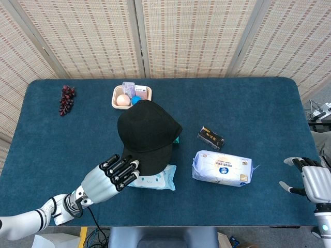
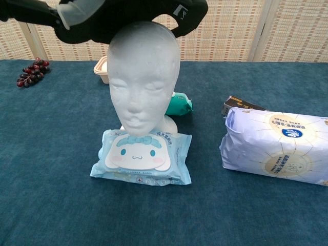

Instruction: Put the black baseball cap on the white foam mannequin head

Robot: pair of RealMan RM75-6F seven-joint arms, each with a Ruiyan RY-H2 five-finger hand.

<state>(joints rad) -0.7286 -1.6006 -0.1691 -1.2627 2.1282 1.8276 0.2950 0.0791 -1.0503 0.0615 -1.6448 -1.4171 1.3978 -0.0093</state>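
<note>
The black baseball cap [image 1: 148,135] covers the white foam mannequin head from above in the head view. In the chest view the cap [image 2: 154,18] hangs just above the crown of the mannequin head [image 2: 142,77], whose face stays bare. My left hand [image 1: 115,174] grips the cap's brim at its near edge; its fingers [image 2: 77,13] show at the top left of the chest view. My right hand [image 1: 312,182] hangs open at the table's right front corner, holding nothing.
The mannequin stands behind a blue wet-wipes pack [image 2: 142,156]. A large tissue pack [image 1: 223,168], a small dark box [image 1: 210,137], a teal packet [image 2: 180,104], a beige tray [image 1: 132,96] with small items and purple grapes [image 1: 66,99] lie on the blue table.
</note>
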